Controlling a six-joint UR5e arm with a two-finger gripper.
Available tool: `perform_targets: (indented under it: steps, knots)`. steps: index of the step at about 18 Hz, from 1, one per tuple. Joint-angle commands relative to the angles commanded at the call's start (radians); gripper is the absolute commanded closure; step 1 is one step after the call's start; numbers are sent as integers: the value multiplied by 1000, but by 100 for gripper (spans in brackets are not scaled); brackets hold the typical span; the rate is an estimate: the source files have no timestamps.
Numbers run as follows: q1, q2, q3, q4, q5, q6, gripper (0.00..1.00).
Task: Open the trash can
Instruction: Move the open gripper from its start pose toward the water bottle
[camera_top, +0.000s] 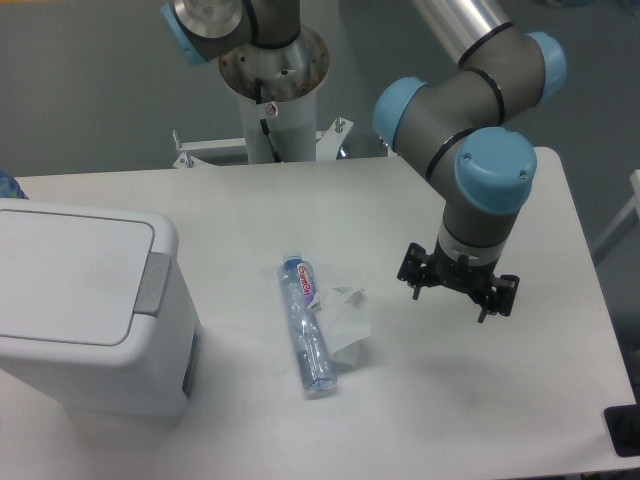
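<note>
White plastic fills the lower left of the frame, where the trash can (85, 310) stands on the table (250, 200) with its flat lid down and its grey push tab (152, 283) on the lid's right edge, facing the middle of the picture. The bin's left side runs off the frame.

Right of centre, the gripper (458, 297) hangs above the table surface, pointing downward, at the end of a grey arm with light blue joint caps (493, 170). Its two fingers stand spread, with open space between them and nothing held. It is well apart from the trash can, with the other objects lying between.

A clear water bottle (307, 324) lies on its side near the middle of the frame, its blue cap toward the top of the picture. A crumpled white piece of paper or tissue (345, 318) lies touching the bottle's right side.

The arm's white base column (277, 110) rises at the top centre, behind the table's far edge.
</note>
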Motion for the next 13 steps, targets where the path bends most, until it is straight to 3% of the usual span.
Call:
perform_targets:
  steps: [13]
  knots:
    - [-69, 98, 8, 5, -100, -304, 0]
